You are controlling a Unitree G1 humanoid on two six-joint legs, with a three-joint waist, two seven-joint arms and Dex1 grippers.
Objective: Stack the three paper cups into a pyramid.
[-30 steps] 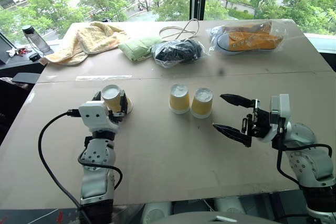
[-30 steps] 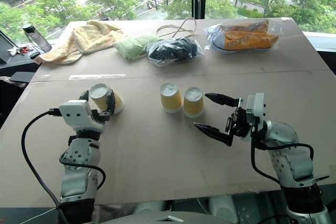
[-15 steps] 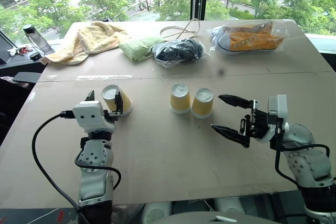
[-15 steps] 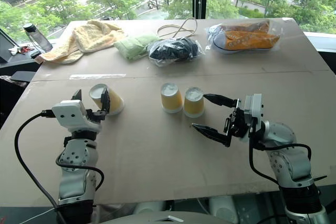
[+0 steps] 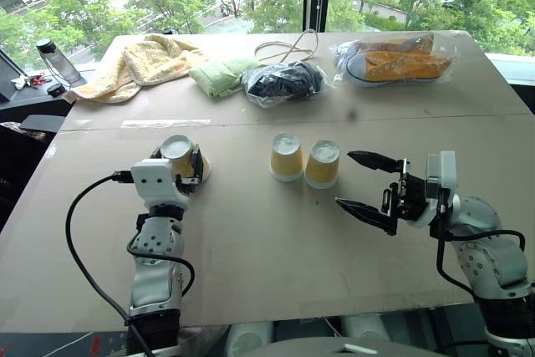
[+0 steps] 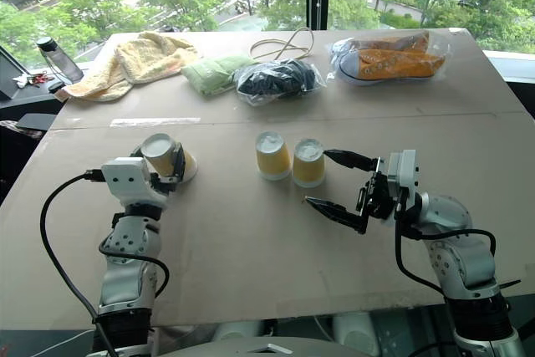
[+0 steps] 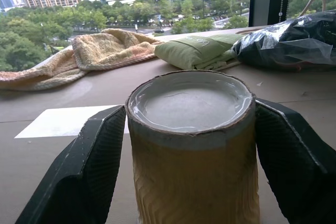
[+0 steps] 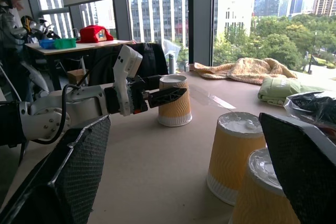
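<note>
Three yellow-orange paper cups stand upside down on the brown table [image 5: 251,240]. One cup [image 5: 179,155] stands alone at the left. My left gripper [image 5: 177,160] is closing around it, and in the left wrist view both fingers [image 7: 100,156] stand at its sides near the white base. The other two cups [image 5: 286,158] [image 5: 322,165] stand touching side by side in the middle. My right gripper [image 5: 343,178] hovers just right of that pair, open wide, pointing left with nothing between its fingers. There is no pyramid.
Along the far side of the table lie a yellow towel [image 5: 142,64], a green pouch [image 5: 221,75], a black bundle in plastic [image 5: 282,81], a looped cord [image 5: 288,46] and bagged orange shoes [image 5: 397,60]. A white tape strip [image 5: 155,124] lies behind the left cup.
My left gripper has shifted slightly to the right and now sits squarely around its cup. The right arm and the middle cups have not moved.
</note>
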